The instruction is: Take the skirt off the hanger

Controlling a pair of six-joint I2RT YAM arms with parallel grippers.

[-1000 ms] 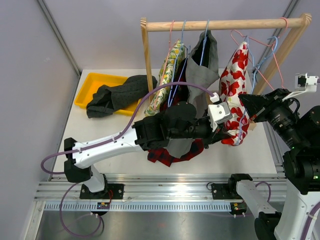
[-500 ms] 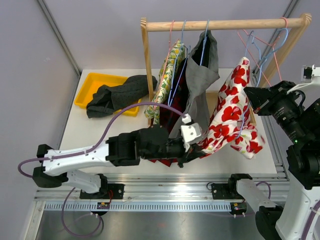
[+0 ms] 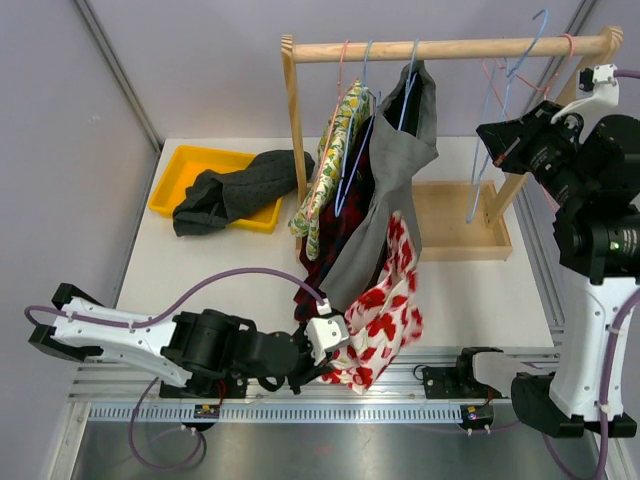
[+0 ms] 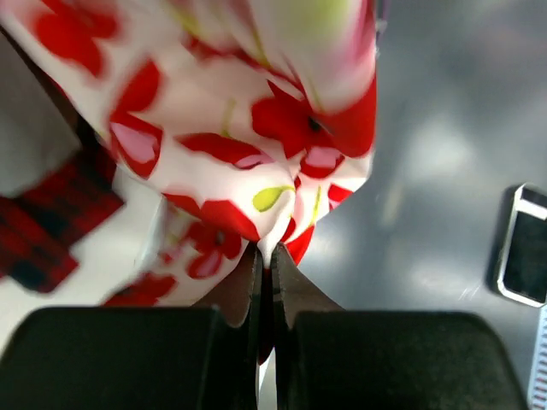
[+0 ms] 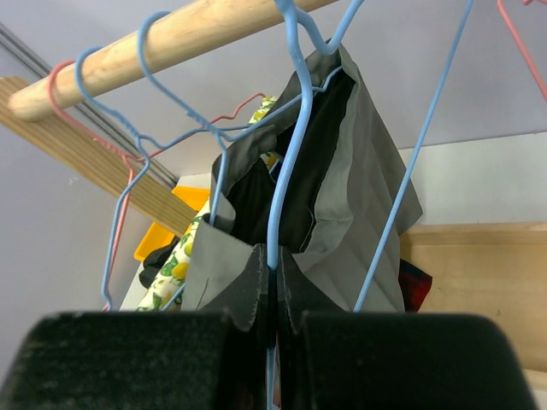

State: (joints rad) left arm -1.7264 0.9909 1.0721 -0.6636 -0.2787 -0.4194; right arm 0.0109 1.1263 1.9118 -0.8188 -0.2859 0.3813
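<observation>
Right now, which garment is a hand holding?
The red floral skirt, pinched by the left hand; the right hand grips only a blue hanger, other garments untouched.

White links, black joints are seen on the left arm (image 3: 110,334); a purple cable (image 3: 235,273) is trailed alongside; the left gripper (image 4: 266,254) is finished black.

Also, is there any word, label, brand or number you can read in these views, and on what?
No readable text in any view.
Red-flowered skirt, pinched in the left gripper: printed pattern only, no tag showing.
Blue hanger in the right gripper: bare wire, no marking.
Small plate on the rail by the left arm's base: too small to read.
</observation>
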